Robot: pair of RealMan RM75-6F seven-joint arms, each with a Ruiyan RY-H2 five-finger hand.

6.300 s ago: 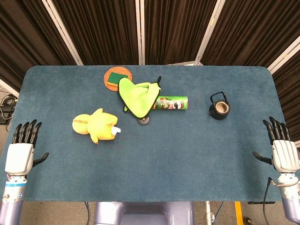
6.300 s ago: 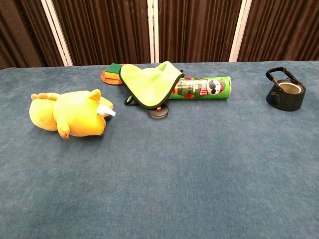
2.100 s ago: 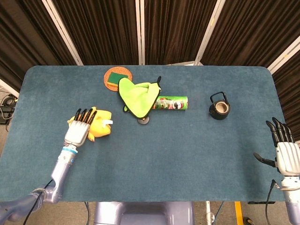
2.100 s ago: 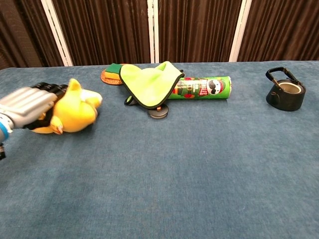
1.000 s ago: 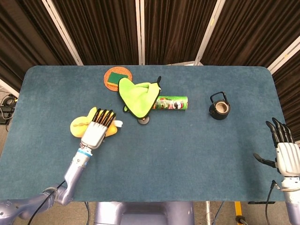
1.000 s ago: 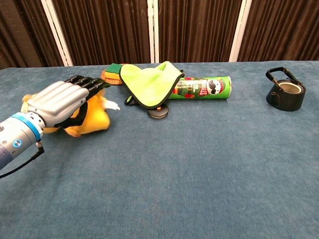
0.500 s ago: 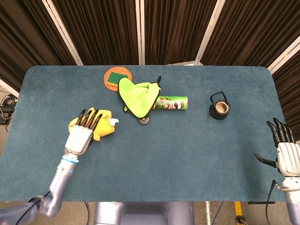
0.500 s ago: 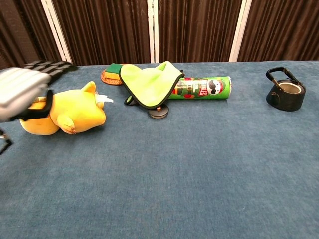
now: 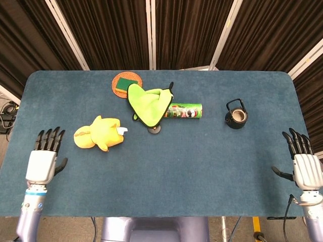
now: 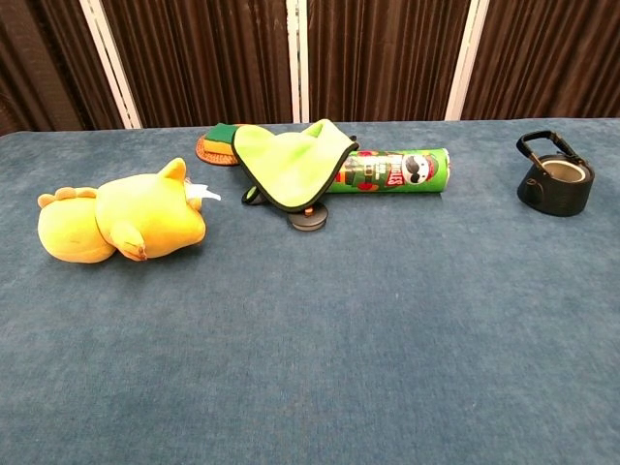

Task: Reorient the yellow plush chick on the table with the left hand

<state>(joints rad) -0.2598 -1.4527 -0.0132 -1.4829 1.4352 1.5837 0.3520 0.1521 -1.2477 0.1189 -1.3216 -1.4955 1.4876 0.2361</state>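
The yellow plush chick (image 9: pixel 98 134) is seen lying on its side on the table (image 9: pixel 202 161), left of the green cloth (image 9: pixel 148 104), well apart from both hands. The left hand (image 9: pixel 42 162), near-left of the chick, is held with fingers extended and spread, gripping nothing. The right hand (image 9: pixel 305 167), far right of the chick, is likewise spread and empty.

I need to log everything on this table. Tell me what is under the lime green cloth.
The lime green cloth drapes over the left end of the green chip can, hiding that end. A small dark round object pokes out below its front tip; what it is cannot be told. Anything else beneath stays covered.
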